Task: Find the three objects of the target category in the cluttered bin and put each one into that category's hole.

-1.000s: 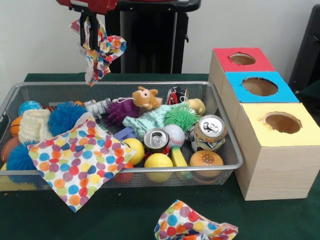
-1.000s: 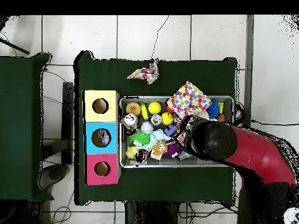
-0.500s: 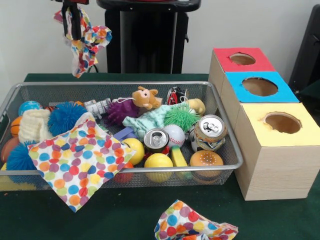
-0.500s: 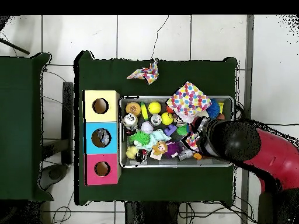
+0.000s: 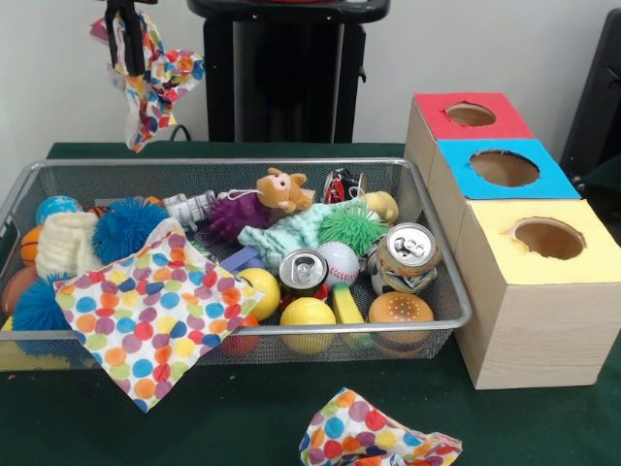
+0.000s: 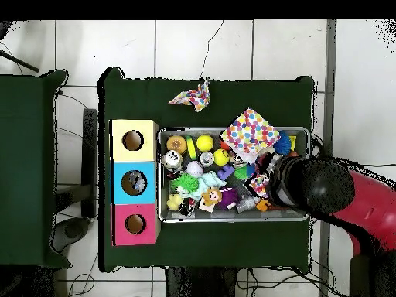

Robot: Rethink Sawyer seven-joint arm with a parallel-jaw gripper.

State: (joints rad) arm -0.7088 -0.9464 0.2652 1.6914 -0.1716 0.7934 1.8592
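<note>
The wire-mesh bin [image 5: 291, 167] [image 6: 232, 218] sits on the green table, full of toys, balls and cans. My gripper [image 5: 124, 47] is high above the bin's far left end in the front view, shut on a crumpled polka-dot cloth [image 5: 147, 83] that hangs free from it. In the overhead view the arm [image 6: 325, 189] covers the bin's right end, with a bit of the cloth [image 6: 259, 184] showing beside it. Three boxes with round holes stand beside the bin: red [image 5: 471, 115], blue [image 5: 504, 168] and yellow [image 5: 548, 238].
A second polka-dot cloth [image 5: 150, 316] drapes over the bin's near left rim. A third one [image 5: 374, 437] [image 6: 191, 96] lies on the table in front of the bin. Cans [image 5: 406, 254], a burger toy [image 5: 400, 311] and yellow balls [image 5: 308, 316] lie near the boxes.
My gripper has carried the polka-dot cloth up and leftward in the front view, away from the bin's middle toward its left end; in the overhead view the arm moved right.
</note>
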